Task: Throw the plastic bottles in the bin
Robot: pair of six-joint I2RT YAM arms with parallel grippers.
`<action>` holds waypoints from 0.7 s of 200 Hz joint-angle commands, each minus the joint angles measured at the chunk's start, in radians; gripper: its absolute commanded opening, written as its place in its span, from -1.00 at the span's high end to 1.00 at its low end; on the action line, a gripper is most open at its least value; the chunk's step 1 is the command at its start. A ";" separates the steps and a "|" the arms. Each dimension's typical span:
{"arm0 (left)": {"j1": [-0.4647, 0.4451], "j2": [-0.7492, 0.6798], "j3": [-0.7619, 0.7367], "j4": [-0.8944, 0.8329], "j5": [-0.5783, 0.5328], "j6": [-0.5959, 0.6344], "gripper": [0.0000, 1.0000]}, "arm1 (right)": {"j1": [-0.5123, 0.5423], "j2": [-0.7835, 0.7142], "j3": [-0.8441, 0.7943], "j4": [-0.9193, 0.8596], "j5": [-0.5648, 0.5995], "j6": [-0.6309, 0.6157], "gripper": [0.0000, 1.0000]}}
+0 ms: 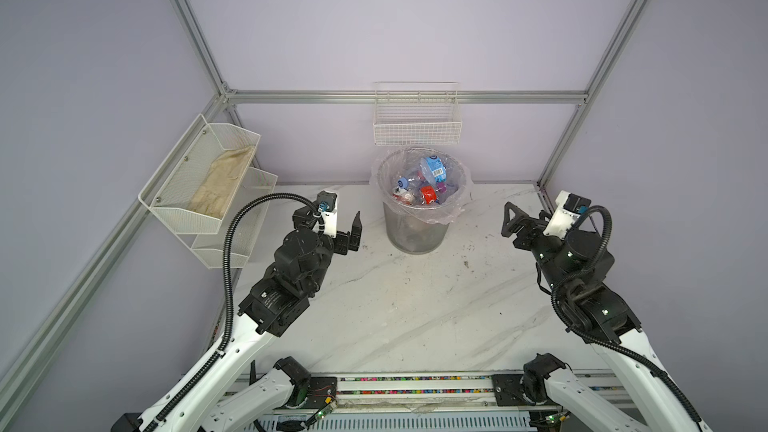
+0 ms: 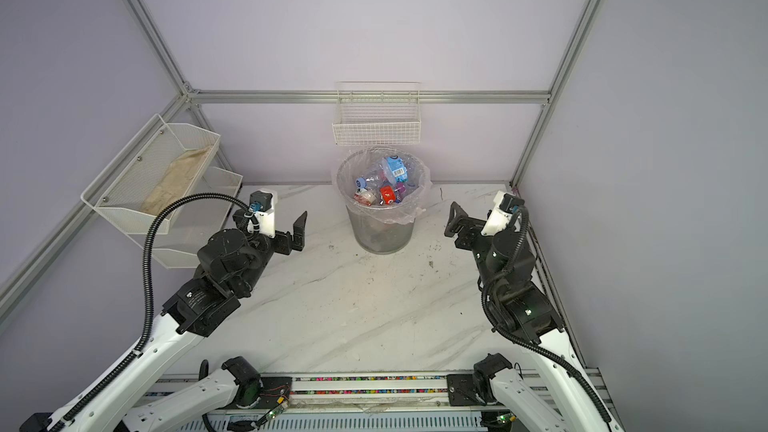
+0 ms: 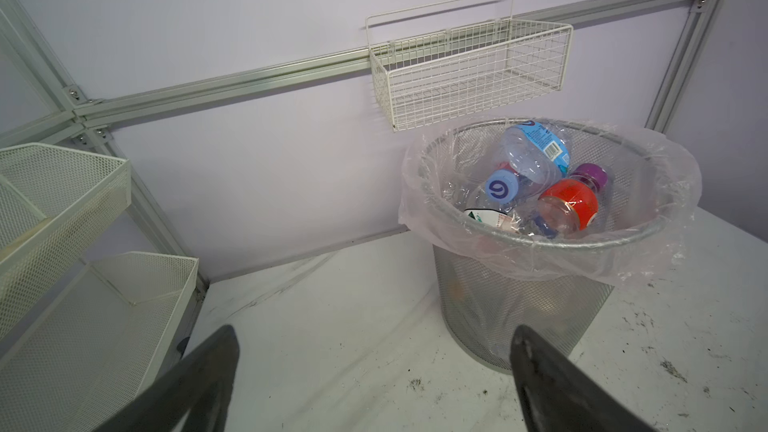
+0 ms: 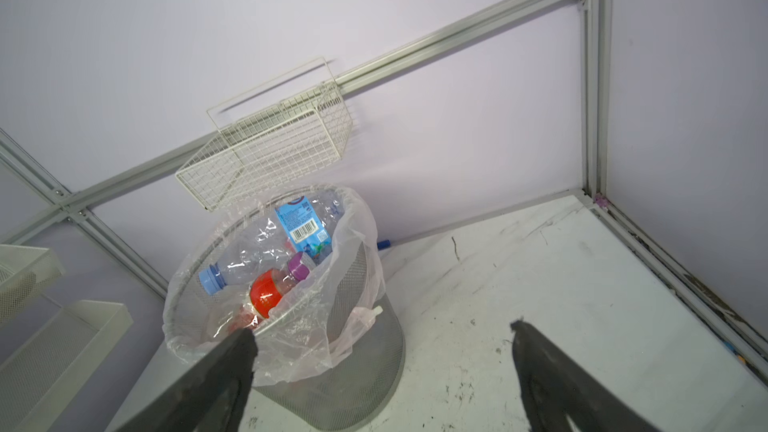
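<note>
Both sets are parked wide apart with nothing in them. The left fingers frame bare worktop with the bin just off one tip. The right fingers are spread the same way; one tip overlaps the bin's bag in the wrist view, but going by both top views it hangs clear and touches nothing. From above, the two arms sit either side of the bin, each apart from it. The plastic bottles are piled inside the bin, up near the rim: a clear one with a blue label on top, a blue-capped one, one with a red label and purple cap, and more crumpled clear ones underneath. No bottle shows out on the worktop in any view, so the job looks pretty much done. If another one did need grabbing, these look empty and super light, with thin walls that'll dent. They're smooth and round too, so they'd probably squirt out of a sloppy pinch. Best bet is across the label band at mid-body, or the stiffer neck under the cap. The clear bag flops over the rim and could snag. Behind the bin there's a white wire basket on the wall, with mesh shelves off to the left.
</note>
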 commanded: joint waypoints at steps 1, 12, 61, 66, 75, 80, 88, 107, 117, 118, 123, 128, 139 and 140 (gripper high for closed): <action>0.008 -0.042 -0.081 0.061 -0.075 -0.039 -1.00 | -0.003 -0.027 -0.041 0.101 0.051 -0.018 -0.96; 0.008 -0.058 -0.111 0.074 -0.101 -0.047 -1.00 | -0.003 -0.033 -0.059 0.102 0.070 -0.020 -0.95; 0.007 -0.115 -0.225 0.112 -0.189 -0.078 -1.00 | -0.003 -0.051 -0.139 0.114 0.129 -0.039 -0.95; 0.007 -0.122 -0.237 0.114 -0.198 -0.080 -1.00 | -0.003 -0.055 -0.151 0.116 0.133 -0.042 -0.95; 0.007 -0.134 -0.264 0.126 -0.212 -0.081 -1.00 | -0.003 -0.063 -0.176 0.126 0.146 -0.039 -0.95; 0.007 -0.140 -0.279 0.134 -0.220 -0.082 -1.00 | -0.002 -0.071 -0.193 0.132 0.153 -0.036 -0.95; 0.008 -0.151 -0.303 0.147 -0.234 -0.079 -1.00 | -0.003 -0.085 -0.220 0.141 0.165 -0.024 -0.95; 0.008 -0.171 -0.363 0.182 -0.257 -0.059 -1.00 | -0.003 -0.130 -0.289 0.173 0.182 -0.022 -0.95; 0.007 -0.181 -0.392 0.198 -0.258 -0.043 -1.00 | -0.003 -0.154 -0.326 0.189 0.205 -0.026 -0.95; 0.008 -0.182 -0.395 0.198 -0.259 -0.042 -1.00 | -0.003 -0.156 -0.330 0.190 0.207 -0.025 -0.95; 0.007 -0.186 -0.410 0.205 -0.263 -0.042 -1.00 | -0.003 -0.164 -0.345 0.196 0.221 -0.025 -0.95; 0.007 -0.191 -0.422 0.211 -0.269 -0.042 -1.00 | -0.002 -0.174 -0.359 0.202 0.238 -0.029 -0.95; 0.007 -0.201 -0.449 0.222 -0.285 -0.045 -1.00 | -0.003 -0.186 -0.388 0.213 0.269 -0.037 -0.95; 0.007 -0.202 -0.450 0.223 -0.286 -0.045 -1.00 | -0.003 -0.187 -0.390 0.214 0.273 -0.038 -0.95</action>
